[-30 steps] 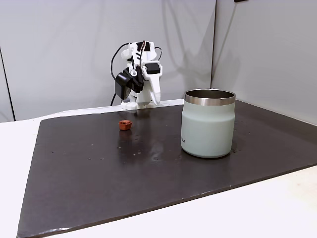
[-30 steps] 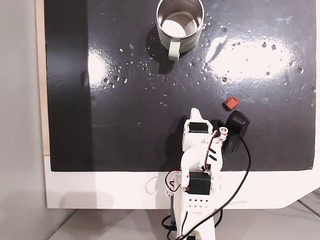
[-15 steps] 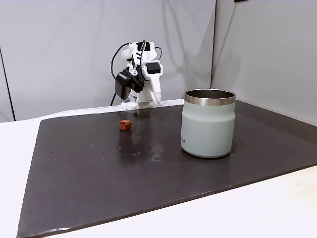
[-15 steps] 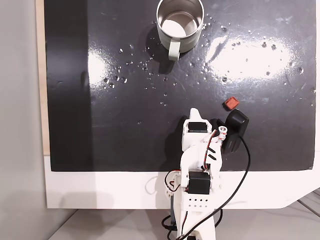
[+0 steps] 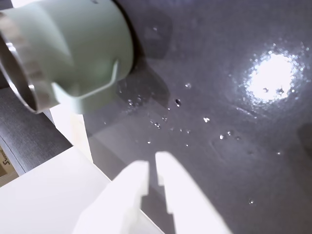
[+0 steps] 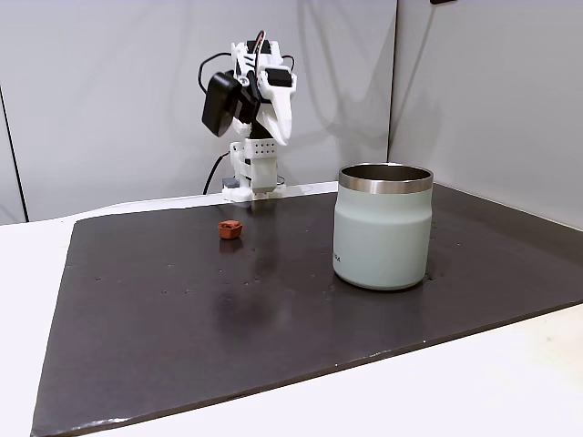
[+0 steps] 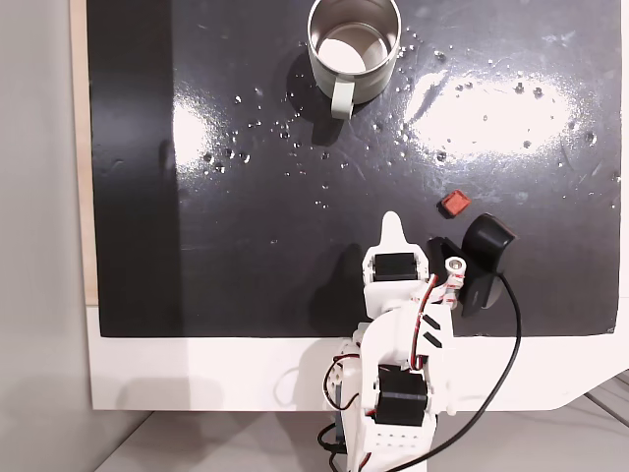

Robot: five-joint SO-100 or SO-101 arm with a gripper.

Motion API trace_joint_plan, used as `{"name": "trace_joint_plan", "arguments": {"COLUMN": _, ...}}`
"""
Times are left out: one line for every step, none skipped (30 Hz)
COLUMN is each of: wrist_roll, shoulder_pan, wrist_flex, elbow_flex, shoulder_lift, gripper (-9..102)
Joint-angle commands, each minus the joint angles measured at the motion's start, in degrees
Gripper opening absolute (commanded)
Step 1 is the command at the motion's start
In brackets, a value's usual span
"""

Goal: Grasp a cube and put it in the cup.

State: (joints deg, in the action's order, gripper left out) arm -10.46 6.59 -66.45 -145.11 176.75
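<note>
End effector (image 5: 152,173) is hovering raised over the dark mat (image 6: 273,309) w/ fingers nearly closed & gripping nothing, prob. lifting off to line up on the cube (image 7: 453,204), which is sitting near arm base, well apart from cup (image 7: 355,44).

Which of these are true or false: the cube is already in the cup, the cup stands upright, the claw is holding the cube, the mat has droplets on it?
1. The cube is in the cup. False: it lies on the dark mat, apart from the cup.
2. The cup stands upright. True.
3. The gripper holds the cube. False: nothing sits between its nearly closed fingers.
4. Droplets dot the mat. True.
</note>
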Motion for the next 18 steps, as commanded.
{"name": "trace_joint_plan", "arguments": {"wrist_roll": -2.72, "shoulder_pan": 2.37, "wrist_flex": -2.9, "elbow_flex": 10.63, "shoulder_lift": -5.1, "gripper": 0}}
{"name": "trace_joint_plan", "arguments": {"wrist_roll": -3.43, "shoulder_pan": 3.08, "wrist_flex": -3.6, "elbow_flex": 12.66, "shoulder_lift": -6.77, "gripper": 0}}
{"name": "trace_joint_plan", "arguments": {"wrist_roll": -4.13, "shoulder_pan": 3.87, "wrist_flex": -4.31, "elbow_flex": 14.41, "shoulder_lift": -8.44, "gripper": 0}}
{"name": "trace_joint_plan", "arguments": {"wrist_roll": -4.83, "shoulder_pan": 4.57, "wrist_flex": -4.83, "elbow_flex": 16.17, "shoulder_lift": -10.11, "gripper": 0}}
{"name": "trace_joint_plan", "arguments": {"wrist_roll": -5.71, "shoulder_pan": 5.1, "wrist_flex": -5.45, "elbow_flex": 17.93, "shoulder_lift": -11.78, "gripper": 0}}
{"name": "trace_joint_plan", "arguments": {"wrist_roll": -6.59, "shoulder_pan": 5.62, "wrist_flex": -6.15, "elbow_flex": 19.69, "shoulder_lift": -13.8, "gripper": 0}}
{"name": "trace_joint_plan", "arguments": {"wrist_roll": -7.47, "shoulder_pan": 6.33, "wrist_flex": -6.86, "elbow_flex": 21.62, "shoulder_lift": -16.08, "gripper": 0}}
{"name": "trace_joint_plan", "arguments": {"wrist_roll": -8.35, "shoulder_pan": 7.03, "wrist_flex": -7.65, "elbow_flex": 23.64, "shoulder_lift": -18.54, "gripper": 0}}
{"name": "trace_joint_plan", "arguments": {"wrist_roll": -9.14, "shoulder_pan": 7.91, "wrist_flex": -8.35, "elbow_flex": 25.84, "shoulder_lift": -21.27, "gripper": 0}}
{"name": "trace_joint_plan", "arguments": {"wrist_roll": -10.2, "shoulder_pan": 8.79, "wrist_flex": -8.88, "elbow_flex": 27.77, "shoulder_lift": -23.99, "gripper": 0}}
{"name": "trace_joint_plan", "arguments": {"wrist_roll": -11.25, "shoulder_pan": 9.76, "wrist_flex": -9.32, "elbow_flex": 29.71, "shoulder_lift": -26.72, "gripper": 0}}
{"name": "trace_joint_plan", "arguments": {"wrist_roll": -12.3, "shoulder_pan": 10.55, "wrist_flex": -9.76, "elbow_flex": 31.55, "shoulder_lift": -29.62, "gripper": 0}}
{"name": "trace_joint_plan", "arguments": {"wrist_roll": -13.45, "shoulder_pan": 11.51, "wrist_flex": -10.11, "elbow_flex": 33.31, "shoulder_lift": -32.52, "gripper": 0}}
{"name": "trace_joint_plan", "arguments": {"wrist_roll": -14.77, "shoulder_pan": 12.3, "wrist_flex": -10.55, "elbow_flex": 34.98, "shoulder_lift": -35.33, "gripper": 0}}
{"name": "trace_joint_plan", "arguments": {"wrist_roll": -16.08, "shoulder_pan": 13.18, "wrist_flex": -10.99, "elbow_flex": 36.56, "shoulder_lift": -38.14, "gripper": 0}}
{"name": "trace_joint_plan", "arguments": {"wrist_roll": -17.49, "shoulder_pan": 13.97, "wrist_flex": -11.34, "elbow_flex": 38.06, "shoulder_lift": -40.78, "gripper": 0}}
{"name": "trace_joint_plan", "arguments": {"wrist_roll": -18.98, "shoulder_pan": 14.85, "wrist_flex": -11.51, "elbow_flex": 39.37, "shoulder_lift": -43.15, "gripper": 0}}
{"name": "trace_joint_plan", "arguments": {"wrist_roll": -20.39, "shoulder_pan": 15.56, "wrist_flex": -11.6, "elbow_flex": 40.52, "shoulder_lift": -45.44, "gripper": 0}}
